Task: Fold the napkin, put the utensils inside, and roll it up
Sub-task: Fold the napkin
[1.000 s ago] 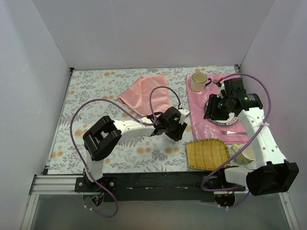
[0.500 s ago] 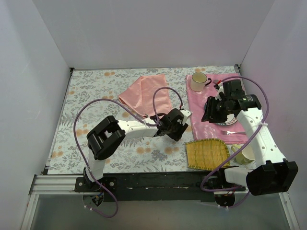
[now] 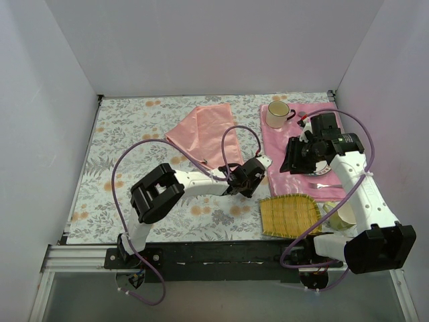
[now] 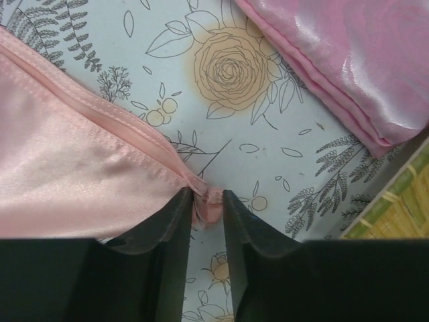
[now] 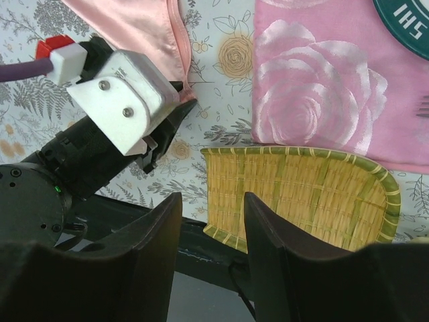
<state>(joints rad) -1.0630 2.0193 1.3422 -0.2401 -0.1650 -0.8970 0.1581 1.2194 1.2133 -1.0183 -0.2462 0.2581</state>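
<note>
The worktop (image 3: 134, 134) is covered by a floral sheet. The napkin (image 3: 204, 131) is laid left of the placemat (image 3: 273, 147); a bamboo tray (image 3: 288, 215) is set at the placemat's near edge.

- Three plain white panels box in the table (image 3: 100, 201): a back wall (image 3: 214, 47), a left wall (image 3: 40, 134) and a right wall (image 3: 395, 94).
- A pale tablecloth (image 3: 127, 127) printed with grey leaves and orange roses covers the top.
- A black rail (image 3: 214, 253) on a silver metal frame (image 3: 55, 257) runs along the near edge.
- Light is soft and even.
</note>
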